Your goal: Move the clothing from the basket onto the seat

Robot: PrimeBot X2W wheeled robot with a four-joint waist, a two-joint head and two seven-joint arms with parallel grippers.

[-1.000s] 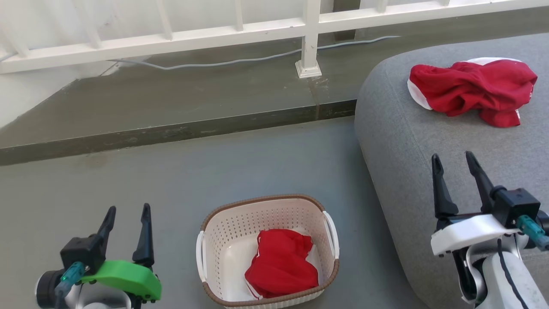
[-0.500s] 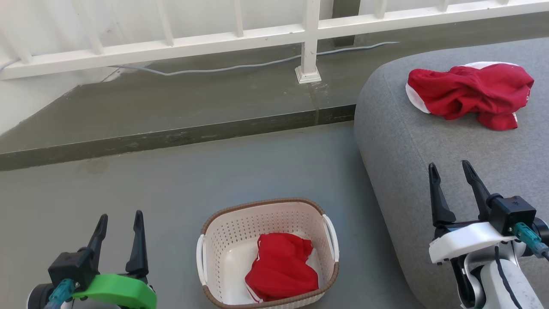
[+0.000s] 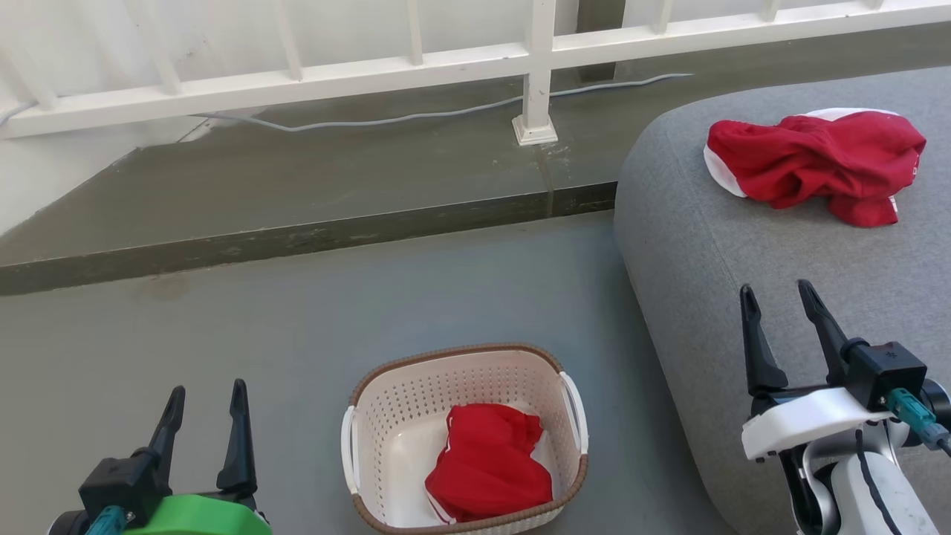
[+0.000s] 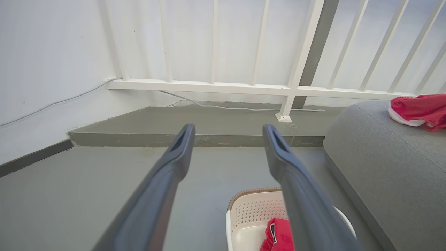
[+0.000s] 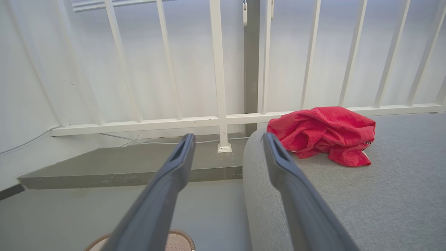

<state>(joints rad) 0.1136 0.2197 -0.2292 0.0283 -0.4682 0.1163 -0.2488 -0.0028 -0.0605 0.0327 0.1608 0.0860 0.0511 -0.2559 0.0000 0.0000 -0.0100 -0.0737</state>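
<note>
1. Down at your 6 o'clock in the head view, the basket (image 3: 446,386) sits on the grey floor (image 3: 297,319), one red garment (image 3: 487,464) bunched inside it.
2. Over at 2 o'clock, the other red garment (image 3: 813,163) lies crumpled on the seat (image 3: 743,245), white trim showing.
3. Your left gripper (image 3: 207,386) hangs at 7 o'clock, fingers spread, holding nothing, left of the basket and apart from it.
4. Your right gripper (image 3: 775,287) hovers at 4 o'clock over the seat's edge, fingers parted, empty, well apart from both garments.
5. White railing (image 3: 535,52) runs across 12 o'clock, with a pale cable (image 3: 416,115) trailing under it.
</note>
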